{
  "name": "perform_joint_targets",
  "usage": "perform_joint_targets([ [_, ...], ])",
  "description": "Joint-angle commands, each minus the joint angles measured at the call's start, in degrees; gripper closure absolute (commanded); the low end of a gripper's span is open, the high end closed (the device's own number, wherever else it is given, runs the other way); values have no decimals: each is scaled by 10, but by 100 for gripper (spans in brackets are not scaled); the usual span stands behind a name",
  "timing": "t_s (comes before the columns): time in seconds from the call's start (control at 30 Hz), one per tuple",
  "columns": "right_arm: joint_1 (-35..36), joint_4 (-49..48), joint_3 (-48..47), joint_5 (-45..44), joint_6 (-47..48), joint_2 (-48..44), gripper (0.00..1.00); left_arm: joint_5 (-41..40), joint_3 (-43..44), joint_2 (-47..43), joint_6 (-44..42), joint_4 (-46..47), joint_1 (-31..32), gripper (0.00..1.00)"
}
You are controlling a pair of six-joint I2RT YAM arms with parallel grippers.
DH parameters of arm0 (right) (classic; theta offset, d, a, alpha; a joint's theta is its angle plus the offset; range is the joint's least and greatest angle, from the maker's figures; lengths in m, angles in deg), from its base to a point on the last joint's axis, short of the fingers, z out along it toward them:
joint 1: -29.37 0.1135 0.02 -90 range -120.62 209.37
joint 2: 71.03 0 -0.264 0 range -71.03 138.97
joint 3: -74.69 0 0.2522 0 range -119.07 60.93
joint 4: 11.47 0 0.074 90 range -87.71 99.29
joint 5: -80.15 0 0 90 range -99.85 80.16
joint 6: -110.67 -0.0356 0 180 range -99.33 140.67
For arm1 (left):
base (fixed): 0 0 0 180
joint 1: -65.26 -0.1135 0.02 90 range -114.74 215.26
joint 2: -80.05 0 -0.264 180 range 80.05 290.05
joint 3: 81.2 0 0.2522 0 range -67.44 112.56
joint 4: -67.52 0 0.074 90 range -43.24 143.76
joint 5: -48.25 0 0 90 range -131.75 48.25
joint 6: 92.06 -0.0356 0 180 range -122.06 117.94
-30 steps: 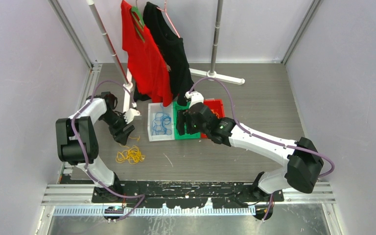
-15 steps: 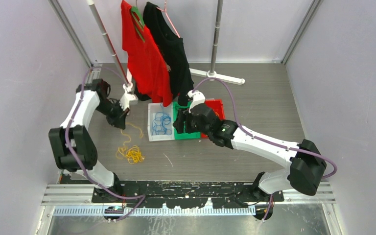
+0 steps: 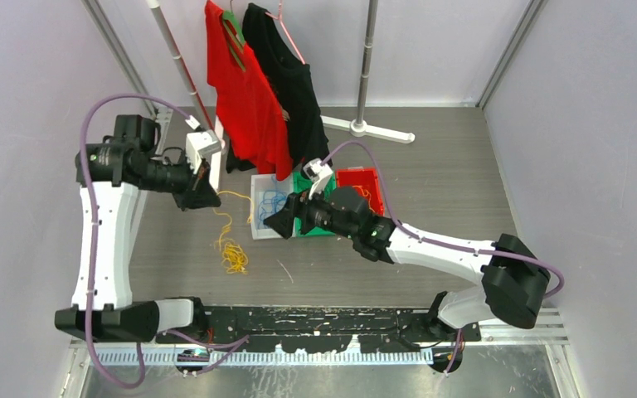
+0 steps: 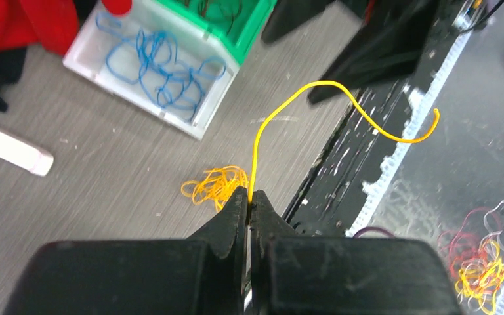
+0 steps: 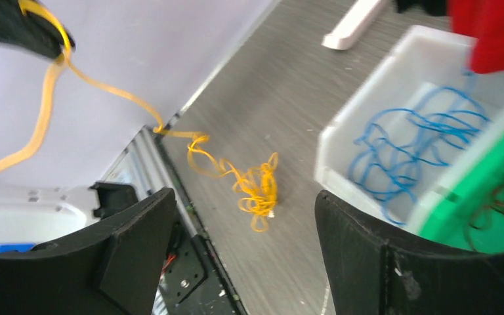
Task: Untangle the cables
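The cables are sorted by colour. A yellow bunch (image 3: 232, 255) (image 4: 215, 186) (image 5: 260, 189) lies on the floor. My left gripper (image 3: 206, 197) (image 4: 249, 195) is raised and shut on one yellow strand (image 4: 282, 108), which trails down to that bunch; its free end curls away. Blue cables (image 3: 272, 204) (image 4: 161, 69) (image 5: 410, 141) lie in a white bin (image 3: 255, 217) (image 5: 341, 141). Dark cords (image 4: 218, 8) sit in the green bin (image 4: 246, 39). My right gripper (image 3: 275, 222) (image 5: 244, 197) hangs open over the floor, facing the yellow bunch, with nothing between its fingers.
A red bin (image 3: 358, 179) stands to the right of the green bin (image 3: 316, 230). A red shirt (image 3: 245, 95) and a black shirt (image 3: 286, 75) hang on a rack just behind the bins; its white foot (image 3: 381, 133) lies at the back. Walls close both sides.
My left gripper shut on a yellow strand and rose up and back, drawing it out of the bunch. My right gripper swung left off the bins toward the bunch.
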Motion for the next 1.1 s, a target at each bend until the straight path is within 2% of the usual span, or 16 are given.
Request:
perform_joint_targets([
  [0.0, 37, -166, 18, 57, 41, 9, 17, 84, 75, -37, 106, 5, 10, 100],
  [0.1, 56, -208, 11, 76, 68, 21, 16, 98, 97, -47, 154, 31, 21, 100],
  [0.3, 76, -232, -36, 86, 96, 61, 16, 126, 125, -51, 202, 44, 37, 100],
  [0.5, 89, -208, -104, 53, 123, 131, 16, 158, 186, -44, 262, 72, 43, 100],
  [0.67, 91, -216, -121, 48, 116, 175, 26, 189, 240, -36, 332, 120, 44, 100],
  [0.8, 93, -229, -96, 50, 99, 194, 34, 187, 253, -45, 397, 207, 44, 100],
  [1.07, 93, -265, -40, 26, 74, 246, 37, 140, 268, -63, 574, 483, 44, 100],
])
